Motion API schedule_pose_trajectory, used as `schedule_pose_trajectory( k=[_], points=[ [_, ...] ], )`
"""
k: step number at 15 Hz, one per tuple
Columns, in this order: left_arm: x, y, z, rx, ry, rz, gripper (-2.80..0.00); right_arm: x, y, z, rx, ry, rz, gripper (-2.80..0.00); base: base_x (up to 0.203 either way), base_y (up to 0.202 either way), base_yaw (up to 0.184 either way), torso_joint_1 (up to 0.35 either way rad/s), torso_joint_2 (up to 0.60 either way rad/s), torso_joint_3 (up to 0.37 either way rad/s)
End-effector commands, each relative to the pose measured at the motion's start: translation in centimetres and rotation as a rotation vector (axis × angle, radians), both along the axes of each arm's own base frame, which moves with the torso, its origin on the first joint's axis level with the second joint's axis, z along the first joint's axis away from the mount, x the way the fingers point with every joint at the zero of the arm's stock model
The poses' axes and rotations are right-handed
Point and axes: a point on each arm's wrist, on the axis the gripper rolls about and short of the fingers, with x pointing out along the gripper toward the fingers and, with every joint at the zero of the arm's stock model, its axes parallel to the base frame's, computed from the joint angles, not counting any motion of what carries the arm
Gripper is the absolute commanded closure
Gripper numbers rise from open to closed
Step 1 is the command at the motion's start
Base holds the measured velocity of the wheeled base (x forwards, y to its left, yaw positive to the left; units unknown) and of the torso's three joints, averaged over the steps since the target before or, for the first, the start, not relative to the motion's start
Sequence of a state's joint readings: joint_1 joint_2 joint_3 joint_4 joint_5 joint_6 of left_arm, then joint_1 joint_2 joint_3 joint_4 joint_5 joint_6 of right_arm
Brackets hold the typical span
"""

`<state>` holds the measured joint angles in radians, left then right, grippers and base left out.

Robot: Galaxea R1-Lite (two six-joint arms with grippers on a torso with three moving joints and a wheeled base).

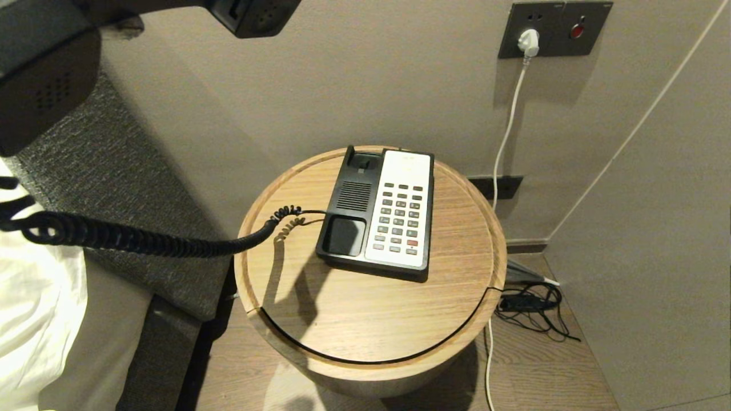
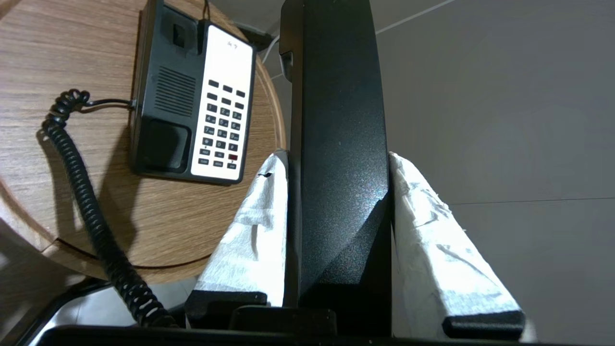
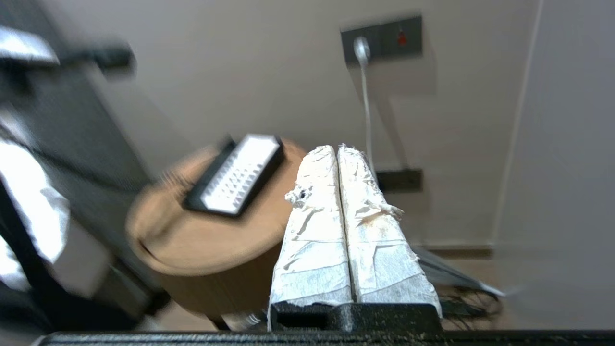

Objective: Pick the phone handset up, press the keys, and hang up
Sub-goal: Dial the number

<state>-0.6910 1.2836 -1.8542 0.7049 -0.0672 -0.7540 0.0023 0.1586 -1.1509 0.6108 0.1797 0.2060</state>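
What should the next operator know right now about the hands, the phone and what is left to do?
Left hand: shut on the phone handset, held up, off the phone base; coiled cord trails to the base.
Right hand: fingers together, empty, away from the round wooden table.
Done: handset lifted, cradle empty.
Left: press the keys on the white faceplate, then hang up.

A round wooden desk [image 1: 354,319] is seen beside a grey padded headboard [image 1: 114,188] and white bedding [image 1: 34,319]. On the wall, a dark plate [image 1: 554,28] carries a white plug [image 1: 528,41] and a red button [image 1: 578,29]. Black cables [image 1: 531,311] are tangled on the floor.
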Motion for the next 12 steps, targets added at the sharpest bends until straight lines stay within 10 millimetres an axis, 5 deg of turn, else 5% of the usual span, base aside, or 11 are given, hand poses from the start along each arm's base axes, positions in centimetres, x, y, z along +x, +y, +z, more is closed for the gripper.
schedule_pose_trajectory(
  k=[1,9,12],
  points=[
    [-0.2,0.2,-0.1,-0.002,0.005,0.002,0.00,4.6,0.0,5.4,0.035,0.162,0.014,0.00,0.000,0.000,0.000,0.000,0.00,0.000],
    [-0.3,0.5,0.4,-0.019,-0.012,0.017,0.00,23.9,0.7,7.0,0.150,0.776,0.235,0.00,0.000,0.000,0.000,0.000,0.00,0.000],
    [-0.2,0.7,0.4,-0.020,-0.016,0.034,0.00,30.0,2.5,6.7,0.126,0.918,0.355,0.00,0.000,0.000,0.000,0.000,0.00,0.000]
  ],
)
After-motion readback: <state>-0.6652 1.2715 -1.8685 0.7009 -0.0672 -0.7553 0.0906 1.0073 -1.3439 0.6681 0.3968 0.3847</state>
